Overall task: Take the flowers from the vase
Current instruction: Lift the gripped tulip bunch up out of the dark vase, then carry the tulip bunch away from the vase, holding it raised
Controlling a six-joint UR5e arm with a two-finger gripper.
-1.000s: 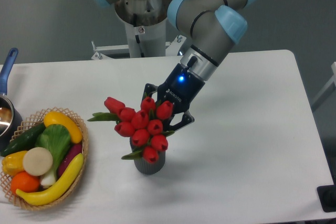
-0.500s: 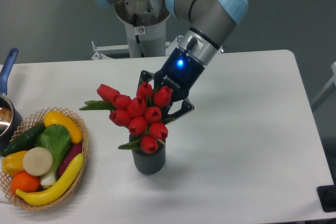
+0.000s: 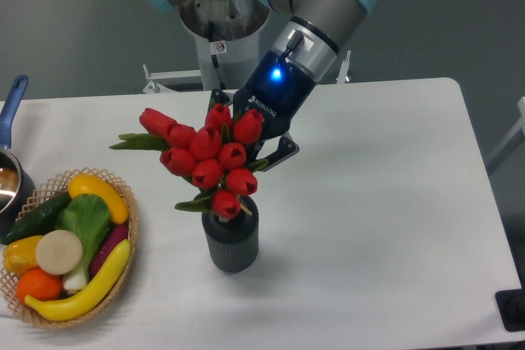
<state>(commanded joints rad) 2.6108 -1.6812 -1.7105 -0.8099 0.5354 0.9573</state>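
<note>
The flowers, a bunch of red tulip buds with green leaves, hang tilted to the left just above the vase. The lowest bud sits at the vase's mouth, and I cannot tell whether the stems are clear of it. The vase is a small dark grey ribbed cylinder standing upright on the white table. My gripper comes down from the upper right behind the bunch and is shut on the flowers. Its fingers are mostly hidden by the buds.
A woven basket of colourful fruit and vegetables stands at the front left. A metal pot with a blue handle sits at the left edge. The robot's base rises behind the table.
The gripper has risen and moved slightly left with the flowers in it. The buds have come up higher over the vase, whose mouth now shows more. The vase has stayed put.
</note>
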